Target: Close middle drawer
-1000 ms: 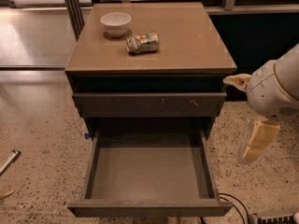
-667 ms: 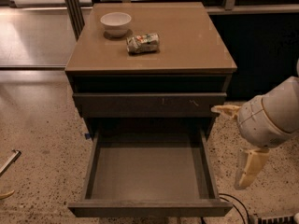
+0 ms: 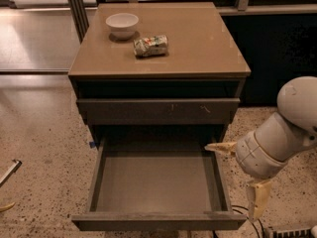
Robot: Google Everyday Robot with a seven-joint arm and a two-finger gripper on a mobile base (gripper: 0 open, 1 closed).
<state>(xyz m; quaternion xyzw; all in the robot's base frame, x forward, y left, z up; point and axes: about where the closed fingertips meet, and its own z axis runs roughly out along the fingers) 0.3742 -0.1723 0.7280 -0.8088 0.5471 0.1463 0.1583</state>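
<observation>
The middle drawer (image 3: 156, 182) is pulled far out of the cabinet toward the camera. Its grey tray-like inside is bare, and its plain flat front (image 3: 158, 221) is at the bottom edge of the view. My gripper (image 3: 230, 181) is at the drawer's right side, just outside its right wall. It is open, with the fingers spread wide. One cream finger (image 3: 220, 148) points left over the drawer's right rear corner. The other finger (image 3: 257, 200) hangs down beside the front right corner. It holds nothing.
The taller front with pale scratches (image 3: 157, 111) above the open drawer is shut. On the tan cabinet top (image 3: 198, 48) stand a white bowl (image 3: 122, 24) and a crushed can (image 3: 150, 45). Speckled floor surrounds the cabinet. Cables (image 3: 242, 213) lie at the lower right, and a metal tool (image 3: 10, 171) lies at the far left.
My arm and gripper have moved down and to the left, from beside the cabinet to right against the open drawer's right side. The drawer has not moved.
</observation>
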